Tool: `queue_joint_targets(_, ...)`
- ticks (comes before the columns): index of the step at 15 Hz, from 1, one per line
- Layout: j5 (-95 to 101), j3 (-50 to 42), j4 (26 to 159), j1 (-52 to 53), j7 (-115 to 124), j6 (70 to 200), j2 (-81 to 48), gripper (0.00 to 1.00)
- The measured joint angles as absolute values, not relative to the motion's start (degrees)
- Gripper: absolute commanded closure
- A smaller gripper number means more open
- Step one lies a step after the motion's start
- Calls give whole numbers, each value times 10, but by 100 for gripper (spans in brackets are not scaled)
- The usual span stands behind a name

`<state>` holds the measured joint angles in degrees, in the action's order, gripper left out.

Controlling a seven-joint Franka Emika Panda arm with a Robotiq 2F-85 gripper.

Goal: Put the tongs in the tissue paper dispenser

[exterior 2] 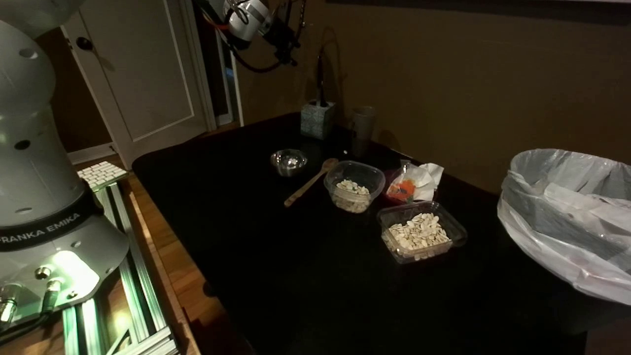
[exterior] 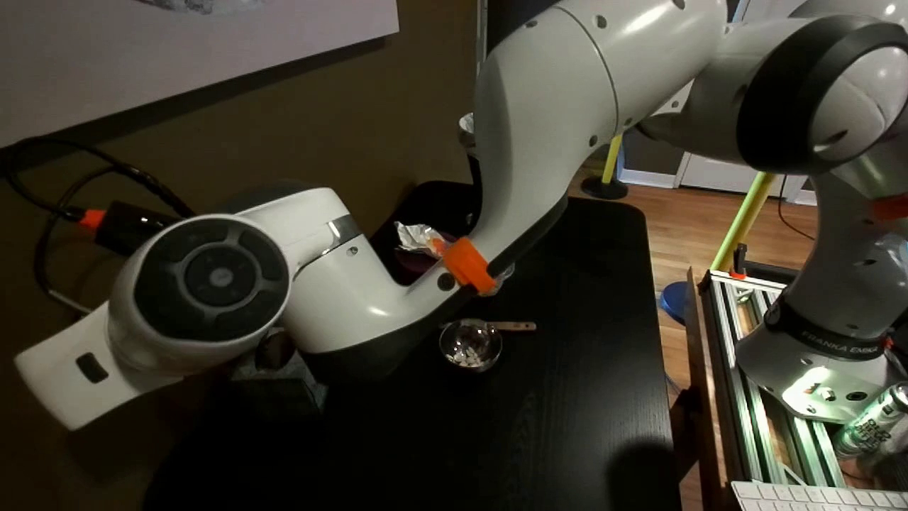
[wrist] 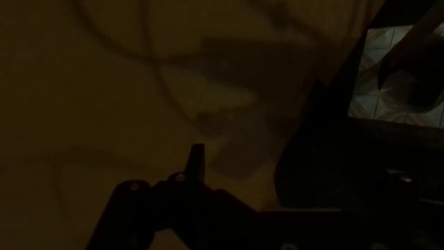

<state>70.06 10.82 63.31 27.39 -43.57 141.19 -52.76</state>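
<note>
In an exterior view, the tongs [exterior 2: 321,84] stand upright in the opening of the tissue paper dispenser [exterior 2: 315,122] on the black surface [exterior 2: 296,276]. With the dispenser as dial centre, the end effector [exterior 2: 292,54] hangs at eleven o'clock, apart from the tongs; I cannot tell whether it is spread or pressed together. A cup [exterior 2: 364,129] sits at three o'clock, a metal bowl [exterior 2: 288,170] at seven.
</note>
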Motion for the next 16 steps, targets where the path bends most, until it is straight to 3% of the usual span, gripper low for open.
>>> queue_joint_targets(3,694,131,699,242,-428,1474,-499,0)
queue_joint_targets(8,666,136,709,241,-432,1470,-491,0)
queue_joint_targets(16,348,284,712,148,-622,1402,-438,0)
